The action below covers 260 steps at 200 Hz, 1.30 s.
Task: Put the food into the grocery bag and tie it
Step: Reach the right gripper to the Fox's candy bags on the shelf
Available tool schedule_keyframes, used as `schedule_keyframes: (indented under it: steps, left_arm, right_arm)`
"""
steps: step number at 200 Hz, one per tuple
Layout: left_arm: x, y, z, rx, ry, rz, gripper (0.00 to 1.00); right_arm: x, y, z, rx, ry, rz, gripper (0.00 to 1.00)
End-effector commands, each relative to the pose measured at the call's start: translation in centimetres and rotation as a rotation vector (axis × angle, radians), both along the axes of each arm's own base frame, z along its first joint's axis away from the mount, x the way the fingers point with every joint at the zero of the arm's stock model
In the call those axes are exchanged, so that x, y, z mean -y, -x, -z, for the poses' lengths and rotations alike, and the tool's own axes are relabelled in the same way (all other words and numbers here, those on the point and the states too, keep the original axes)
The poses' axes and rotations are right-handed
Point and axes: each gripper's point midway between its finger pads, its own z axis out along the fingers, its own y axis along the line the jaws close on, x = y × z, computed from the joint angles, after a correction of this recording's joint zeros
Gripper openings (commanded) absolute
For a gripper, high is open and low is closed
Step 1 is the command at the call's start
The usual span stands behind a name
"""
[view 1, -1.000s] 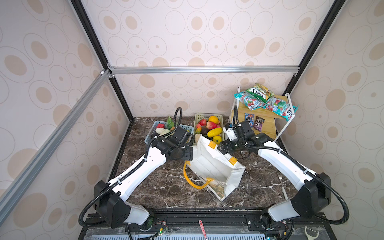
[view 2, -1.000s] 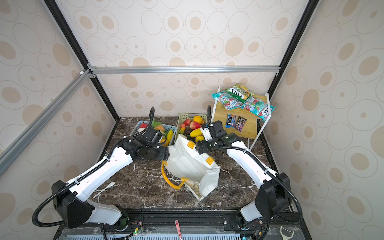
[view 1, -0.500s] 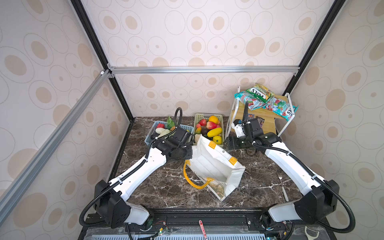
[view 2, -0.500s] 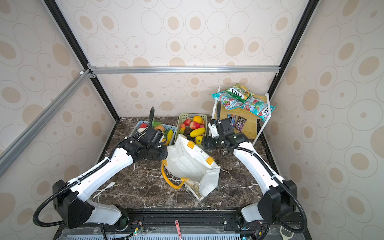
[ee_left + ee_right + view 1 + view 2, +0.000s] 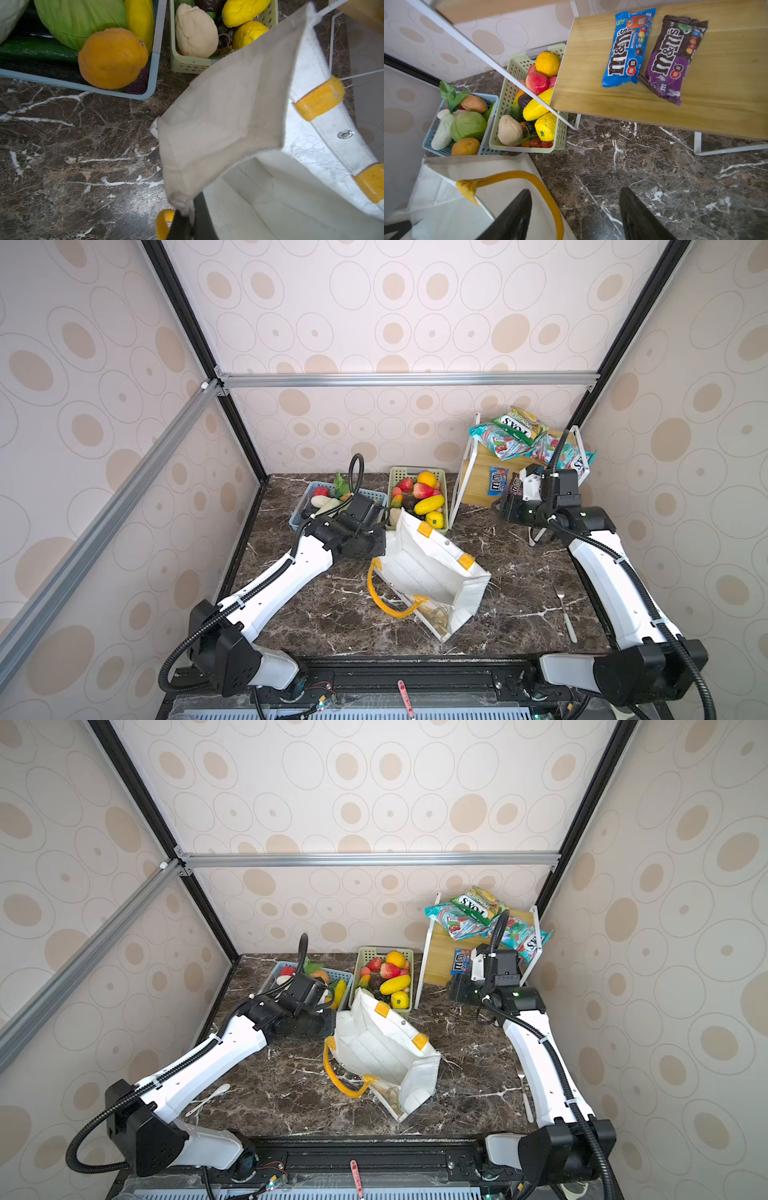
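Note:
The white grocery bag (image 5: 428, 572) (image 5: 382, 1048) stands open mid-table, one yellow-orange handle drooping toward the front. My left gripper (image 5: 187, 220) (image 5: 380, 543) is shut on the bag's left rim corner. Food fills two baskets behind it: a green cabbage (image 5: 83, 20) and an orange (image 5: 112, 58) in the blue one, yellow and cream pieces in the green basket (image 5: 508, 87). A blue candy packet (image 5: 627, 47) and a dark purple packet (image 5: 672, 58) lie on the wooden shelf. My right gripper (image 5: 575, 191) (image 5: 500, 508) hangs open over bare marble in front of the shelf, holding nothing.
The white-framed wooden shelf (image 5: 478, 485) stands at the back right with teal and green snack bags (image 5: 515, 431) on its upper level. A fork (image 5: 565, 610) lies near the right arm. A white spoon (image 5: 208, 1098) lies front left.
My left gripper has shut on the bag's rim. The right arm left the bag's far rim and swung right toward the shelf, its jaws narrowing slightly but staying open.

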Motion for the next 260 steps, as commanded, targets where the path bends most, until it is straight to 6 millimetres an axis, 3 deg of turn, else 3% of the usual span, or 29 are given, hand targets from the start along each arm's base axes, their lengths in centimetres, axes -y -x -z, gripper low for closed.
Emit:
schedule_keyframes:
  steps: [1, 51, 107, 145, 225, 260]
  left_arm:
    - [-0.1, -0.5, -1.1, 0.025, 0.008, -0.013, 0.00]
    - [-0.2, -1.1, -1.4, 0.030, -0.025, -0.008, 0.00]
    - [-0.2, -1.5, -1.5, 0.031, -0.038, -0.009, 0.00]
    - [-0.6, -1.5, -1.6, 0.043, -0.039, -0.024, 0.00]
    - [-0.7, -1.5, -2.2, 0.070, -0.030, -0.026, 0.00]
    - [-0.6, -1.5, -2.0, 0.070, -0.024, -0.023, 0.00]
  right_arm:
    - [-0.5, 0.4, -3.5, 0.050, 0.009, -0.052, 0.67]
    - [-1.3, -0.5, -8.7, 0.151, -0.059, -0.059, 0.65]
    - [-2.0, -4.0, -11.0, 0.230, -0.282, 0.046, 0.63]
    - [-1.8, -5.6, -11.7, 0.262, -0.361, 0.107, 0.63]
    - [-0.8, -7.8, -10.7, 0.259, -0.469, 0.212, 0.63]
    - [-0.5, -8.5, -10.8, 0.286, -0.532, 0.246, 0.56]
